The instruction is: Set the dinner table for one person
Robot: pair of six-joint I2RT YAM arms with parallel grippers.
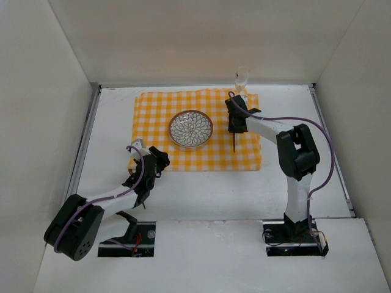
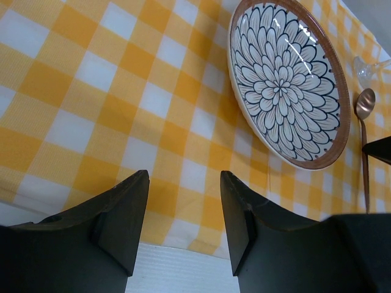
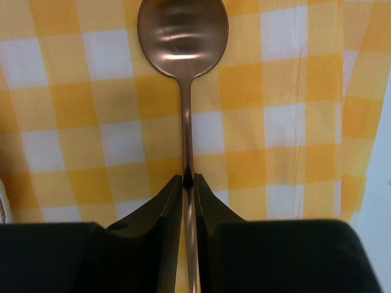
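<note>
Right fingers [image 3: 176, 190] were clamped on the spoon [image 3: 183, 36] handle, bowl pointing to the far edge, on checked cloth [image 3: 73, 122] right of plate [image 1: 190, 129]. Right arm reached out from near edge, elbow raised. Left fingers [image 2: 135, 195] were apart, empty, over cloth's near-left corner; left arm low, bent. White table [image 1: 201, 189] lay under everything.

— What's in front of you besides the job itself?
— You have a yellow-and-white checked cloth [image 1: 153, 110] spread on the worktop [image 1: 201, 195], with a round plate [image 1: 190, 129], petal-patterned and brown-rimmed, near its middle.
— And to the right of it?
— A copper-coloured spoon [image 3: 183, 36], apart from the plate, its bowl toward the far wall [image 1: 201, 36]. A clear glass [image 1: 242, 78] sits by your cloth's far right corner.
</note>
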